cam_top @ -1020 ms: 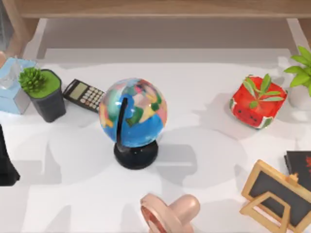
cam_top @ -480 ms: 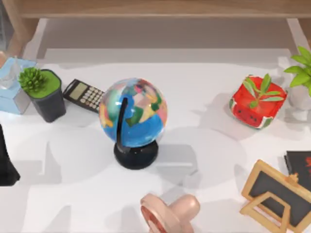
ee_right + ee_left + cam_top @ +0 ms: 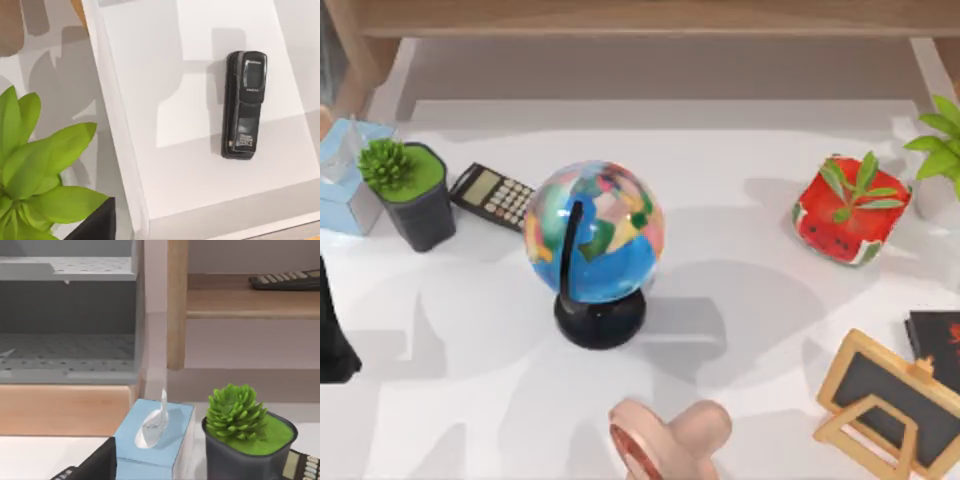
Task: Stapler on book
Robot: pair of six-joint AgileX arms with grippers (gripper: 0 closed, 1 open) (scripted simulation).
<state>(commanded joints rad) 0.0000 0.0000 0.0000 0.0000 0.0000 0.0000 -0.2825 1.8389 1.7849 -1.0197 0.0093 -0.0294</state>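
Beside the leafy plant [image 3: 35, 175], my right end effector [image 3: 97, 225] hangs above a white surface; I cannot tell how far open it is. Near that plant, clear of its leaves, the black stapler [image 3: 245, 105] lies flat. Toward the counter's [image 3: 740, 300] front from the plant sits the book [image 3: 935, 340], just beside the easel [image 3: 885, 400]. Far across from the plant, my left end effector [image 3: 95, 467] is parked, and I cannot tell its state either.
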